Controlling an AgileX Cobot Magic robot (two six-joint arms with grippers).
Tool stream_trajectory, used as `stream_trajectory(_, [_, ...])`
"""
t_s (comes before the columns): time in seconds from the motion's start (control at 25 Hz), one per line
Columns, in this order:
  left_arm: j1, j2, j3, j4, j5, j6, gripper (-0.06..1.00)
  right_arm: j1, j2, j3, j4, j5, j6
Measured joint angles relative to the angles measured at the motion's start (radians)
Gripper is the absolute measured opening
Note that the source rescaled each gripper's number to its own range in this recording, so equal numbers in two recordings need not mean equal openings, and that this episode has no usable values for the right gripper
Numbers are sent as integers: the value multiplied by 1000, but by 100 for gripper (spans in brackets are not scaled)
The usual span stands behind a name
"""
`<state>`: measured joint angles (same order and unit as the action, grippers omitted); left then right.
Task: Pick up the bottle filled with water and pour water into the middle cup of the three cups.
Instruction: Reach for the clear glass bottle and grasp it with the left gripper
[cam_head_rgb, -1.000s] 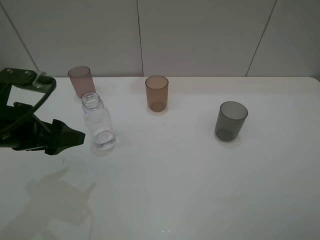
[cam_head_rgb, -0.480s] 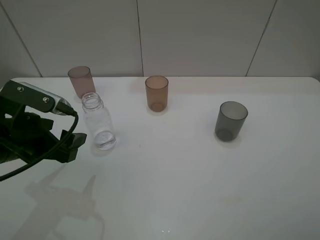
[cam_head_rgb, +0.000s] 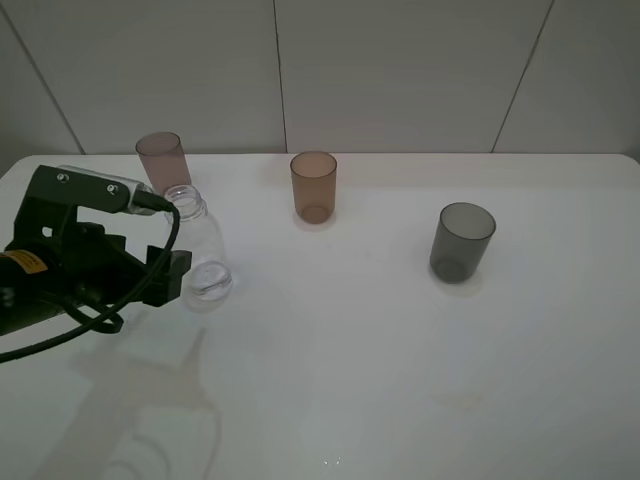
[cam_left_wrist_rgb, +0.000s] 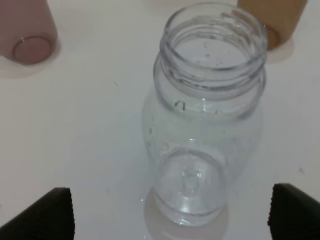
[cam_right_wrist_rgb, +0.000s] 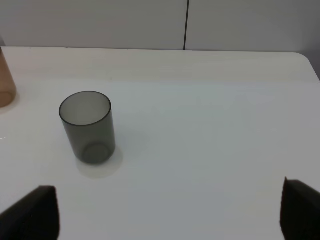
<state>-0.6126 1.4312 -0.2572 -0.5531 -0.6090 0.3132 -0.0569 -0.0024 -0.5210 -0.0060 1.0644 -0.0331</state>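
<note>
Left gripper (cam_head_rgb: 178, 268) (cam_left_wrist_rgb: 175, 214): held low over the surface (cam_head_rgb: 400, 360); the jaws are spread wide apart and nothing is clamped between them
Bottle (cam_head_rgb: 200, 250) (cam_left_wrist_rgb: 205, 125): stood upright and capless on the surface, just ahead of the left gripper and in line with the gap between its fingertips (cam_left_wrist_rgb: 52, 212); clear space is seen on both sides in the left wrist view, so no contact is shown; the water level cannot be made out
Middle cup (cam_head_rgb: 313, 186) (cam_left_wrist_rgb: 272, 17): amber tumbler, stood upright beyond the bottle as seen from the left gripper, well apart from it and untouched
Pink cup (cam_head_rgb: 163, 160) (cam_left_wrist_rgb: 25, 30): stood upright near the left gripper, on the wall side, just behind the bottle but not touching it
Grey cup (cam_head_rgb: 462, 242) (cam_right_wrist_rgb: 87, 126): stood upright, the farthest of the three cups from the left gripper; it is seen ahead of the right gripper, off to one side, with open surface between them
Right gripper (cam_right_wrist_rgb: 167, 212): shown only in its own wrist view; its dark fingertips (cam_right_wrist_rgb: 35, 212) are set wide apart and nothing is held
Cable (cam_head_rgb: 150, 285): a black lead is looped along the left arm, just behind the left gripper
Wall (cam_head_rgb: 400, 70): pale panels are seen behind the cups
</note>
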Motion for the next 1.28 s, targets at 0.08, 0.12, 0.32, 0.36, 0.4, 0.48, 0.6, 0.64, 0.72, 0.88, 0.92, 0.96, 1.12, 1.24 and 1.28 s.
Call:
stream_trajectory(0.08, [0, 45, 0, 17, -39, -7, 100, 0, 0, 0, 0, 0, 0])
stream_trajectory(0.12, [0, 72, 0, 30, -58, -8, 100, 0, 0, 0, 0, 0, 0])
stream_trajectory(0.32, [0, 179, 2, 99, -167, -50, 100, 0, 0, 0, 6, 0, 0])
stream_trajectory(0.36, [0, 197, 2, 120, -195, -74, 100, 0, 0, 0, 0, 0, 0])
stream_trajectory(0.4, [0, 221, 2, 149, -229, -103, 100, 0, 0, 0, 6, 0, 0])
stream_trajectory(0.48, [0, 267, 2, 202, -302, -154, 100, 0, 0, 0, 0, 0, 0])
stream_trajectory(0.6, [0, 329, 2, 251, -394, -182, 100, 0, 0, 0, 6, 0, 0])
stream_trajectory(0.64, [0, 351, 2, 257, -415, -184, 100, 0, 0, 0, 0, 0, 0])
stream_trajectory(0.72, [0, 395, 4, 262, -465, -186, 100, 0, 0, 0, 0, 0, 0])
stream_trajectory(0.88, [0, 453, 0, 265, -541, -187, 100, 0, 0, 0, 0, 0, 0])
stream_trajectory(0.92, [0, 464, -3, 269, -553, -187, 100, 0, 0, 0, 0, 0, 0])
stream_trajectory(0.96, [0, 474, -7, 271, -559, -187, 100, 0, 0, 0, 0, 0, 0])
stream_trajectory(1.12, [0, 502, -23, 290, -584, -188, 100, 0, 0, 0, 0, 0, 0])
stream_trajectory(1.24, [0, 518, -42, 296, -584, -190, 100, 0, 0, 0, 0, 0, 0])
stream_trajectory(1.28, [0, 525, -51, 297, -584, -191, 100, 0, 0, 0, 0, 0, 0])
